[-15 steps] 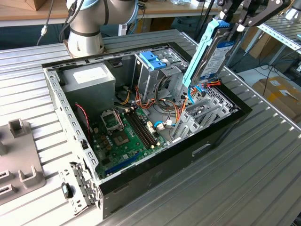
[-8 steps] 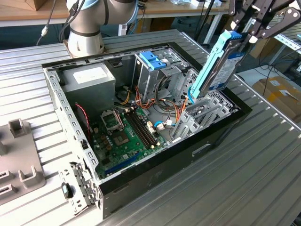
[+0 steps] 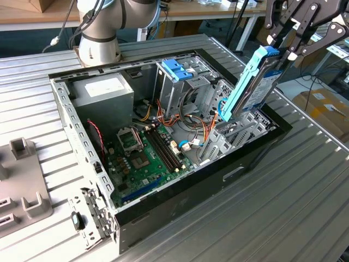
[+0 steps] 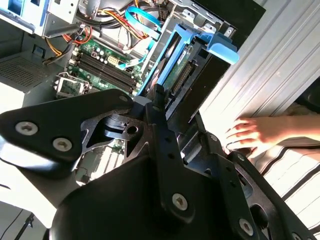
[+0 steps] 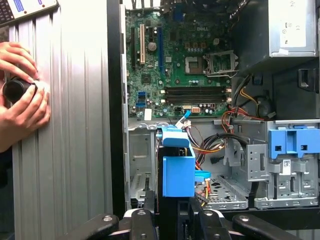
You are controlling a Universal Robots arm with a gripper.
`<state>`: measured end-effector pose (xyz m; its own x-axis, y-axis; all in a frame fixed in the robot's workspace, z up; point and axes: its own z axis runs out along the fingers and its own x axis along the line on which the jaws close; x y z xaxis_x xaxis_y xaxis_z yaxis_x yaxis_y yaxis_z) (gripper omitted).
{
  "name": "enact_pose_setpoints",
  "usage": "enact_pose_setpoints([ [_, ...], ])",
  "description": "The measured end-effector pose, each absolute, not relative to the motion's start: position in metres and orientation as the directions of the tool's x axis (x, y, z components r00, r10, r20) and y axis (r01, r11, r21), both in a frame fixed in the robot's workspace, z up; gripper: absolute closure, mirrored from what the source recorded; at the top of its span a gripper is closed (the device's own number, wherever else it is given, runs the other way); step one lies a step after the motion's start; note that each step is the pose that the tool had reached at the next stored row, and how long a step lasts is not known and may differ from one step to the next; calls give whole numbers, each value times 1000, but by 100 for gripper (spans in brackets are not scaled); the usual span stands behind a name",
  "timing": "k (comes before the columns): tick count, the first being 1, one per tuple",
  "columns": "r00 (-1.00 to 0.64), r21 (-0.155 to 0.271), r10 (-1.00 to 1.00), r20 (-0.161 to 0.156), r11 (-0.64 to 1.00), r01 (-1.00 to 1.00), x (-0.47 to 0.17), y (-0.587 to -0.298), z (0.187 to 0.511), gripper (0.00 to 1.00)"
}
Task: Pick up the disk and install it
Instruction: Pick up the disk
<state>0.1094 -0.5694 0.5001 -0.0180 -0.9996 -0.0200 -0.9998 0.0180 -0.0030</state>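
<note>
Table [image 3: 294,180], clamped disk [image 3: 256,87], hand [image 4: 252,132] in second wrist view

A grey metal table [image 3: 283,196] with long grooves sits near. Far behind it stands a wooden bench [image 3: 32,19]. At the exterior view's right, a brown cardboard box [image 3: 326,106] lies low on the floor beside black cables [image 3: 316,82].

Inside the black computer case [image 3: 218,180] lies a green board [image 3: 143,159]. Above the case's edge, the grey disk [image 3: 256,87] has a light-blue frame. Under the case, the table [image 3: 283,218] is silver with stripes.
</note>
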Motion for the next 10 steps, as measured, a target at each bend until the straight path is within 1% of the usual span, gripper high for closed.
enact_pose_setpoints([
  [10, -18, -4, -1000, -20, 18, -1000, 109, -569, 495, 65],
])
